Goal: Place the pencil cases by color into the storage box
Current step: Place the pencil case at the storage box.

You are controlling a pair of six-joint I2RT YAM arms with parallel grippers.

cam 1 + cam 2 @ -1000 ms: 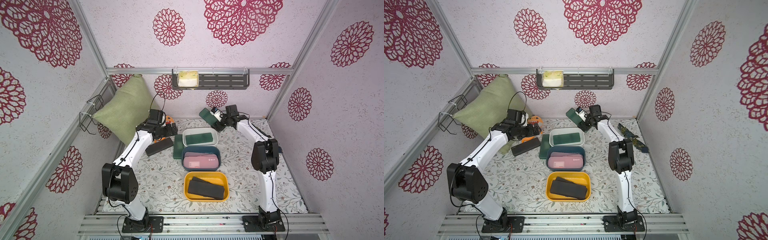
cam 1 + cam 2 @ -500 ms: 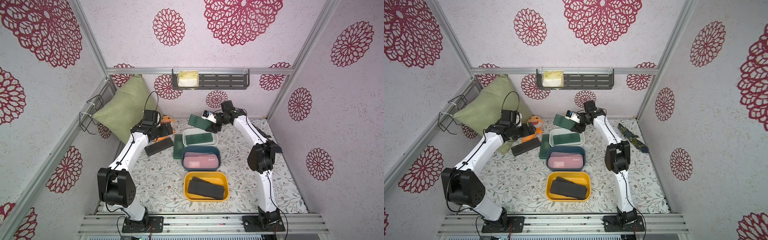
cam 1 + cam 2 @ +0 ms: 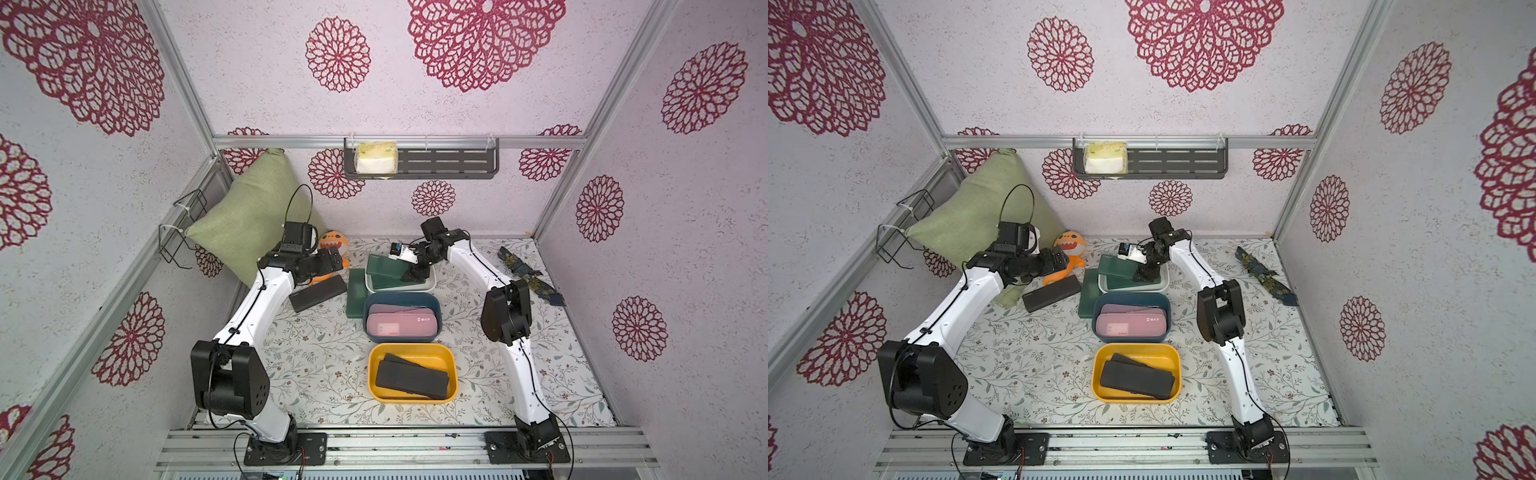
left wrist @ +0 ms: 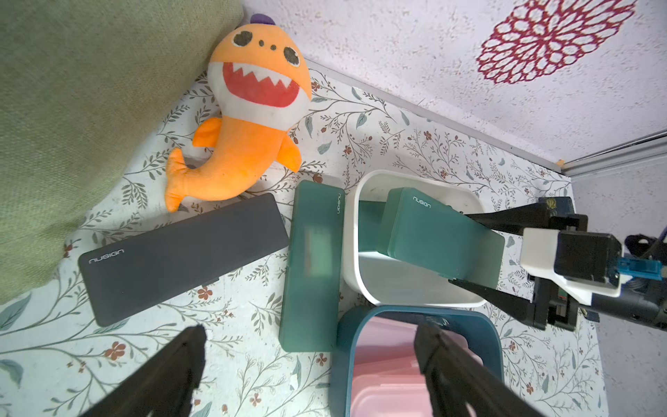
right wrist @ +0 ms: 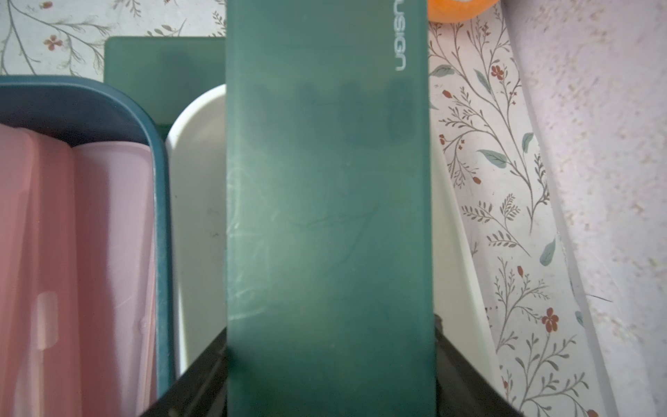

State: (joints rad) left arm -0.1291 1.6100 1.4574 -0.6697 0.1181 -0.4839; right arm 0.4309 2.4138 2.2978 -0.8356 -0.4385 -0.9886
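Observation:
My right gripper [image 5: 330, 361] is shut on one end of a dark green pencil case [image 5: 328, 216]. It holds the case [image 3: 384, 266] tilted over the white bin [image 3: 430, 286], where another green case lies. A third green case [image 4: 312, 260] lies on the table beside that bin, and a black case [image 4: 180, 252] lies further left. The blue bin [image 3: 365, 316] holds pink cases [image 3: 401, 324]. Black cases [image 3: 411, 376] fill the yellow bin [image 3: 372, 374]. My left gripper [image 4: 310, 334] hangs open and empty above the loose green case.
An orange shark toy [image 4: 252, 119] and a green pillow [image 3: 249, 216] sit at the back left, close to my left arm. A dark blue patterned cloth strip [image 3: 1264, 276] lies at the back right. A wall shelf [image 3: 419, 164] hangs above the back edge.
My right arm has swung the green case from the back wall leftward and down over the white bin. My left arm has shifted a little to the left, still open.

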